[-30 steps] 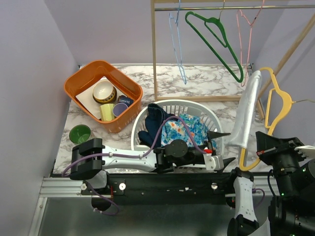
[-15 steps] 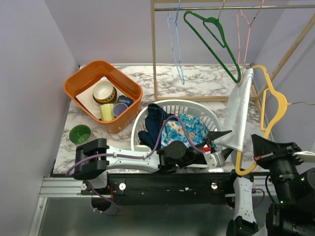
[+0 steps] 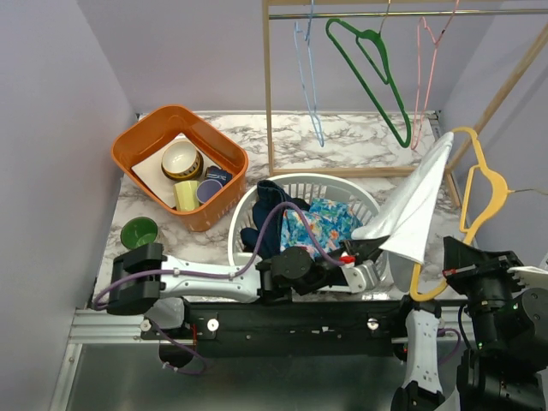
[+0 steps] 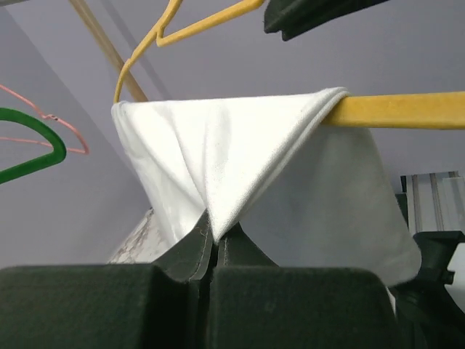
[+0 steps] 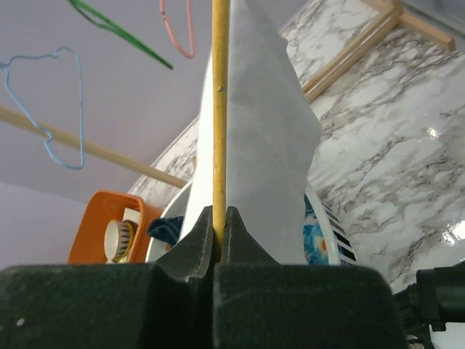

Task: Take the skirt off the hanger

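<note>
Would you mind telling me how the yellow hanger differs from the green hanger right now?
The yellow hanger is off the rail and clamped in the right gripper; the green hanger hangs from the rail. The yellow hanger carries the white skirt, which the left gripper pinches; the green hanger is bare. Both are hook-topped clothes hangers.

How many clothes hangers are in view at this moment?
4. The blue hanger, green hanger and pink hanger hang on the metal rail; the yellow hanger, carrying the white skirt, is gripped by the right gripper. None looks hidden.
</note>
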